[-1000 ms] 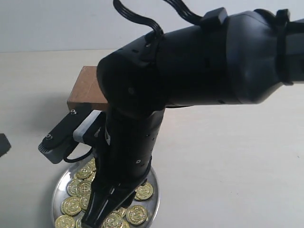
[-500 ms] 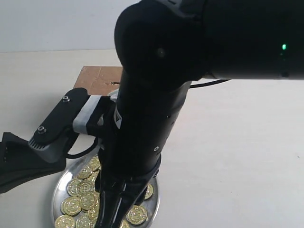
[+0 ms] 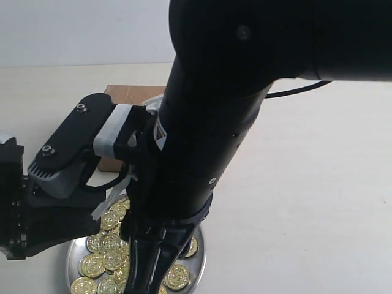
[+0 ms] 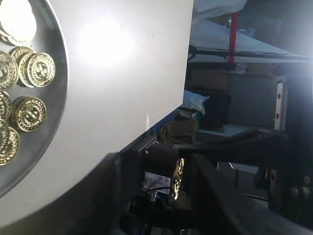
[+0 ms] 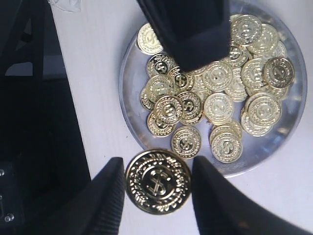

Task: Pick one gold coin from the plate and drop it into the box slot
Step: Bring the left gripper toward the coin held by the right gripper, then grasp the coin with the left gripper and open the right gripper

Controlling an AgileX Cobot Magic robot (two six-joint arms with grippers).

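Note:
My right gripper (image 5: 156,164) is shut on one gold coin (image 5: 158,182), held by its rim with its face toward the camera, just off the edge of the silver plate (image 5: 131,100). Several gold coins (image 5: 217,105) lie on that plate. In the exterior view the right gripper (image 3: 150,269) points down over the plate (image 3: 75,251). My left gripper (image 4: 156,156) has its fingers well apart, with a gold coin (image 4: 177,178) showing edge-on in the gap. The brown box (image 3: 125,95) is mostly hidden behind the right arm. Its slot is hidden.
The left arm (image 3: 49,202) hangs low at the plate's left side, close under the right wrist camera housing (image 3: 79,144). A black part (image 5: 188,29) overhangs the plate's far side. The table edge (image 4: 146,132) runs near the plate.
The left arm has come in from the left edge to the plate's side. The right arm has shifted and now covers more of the box.

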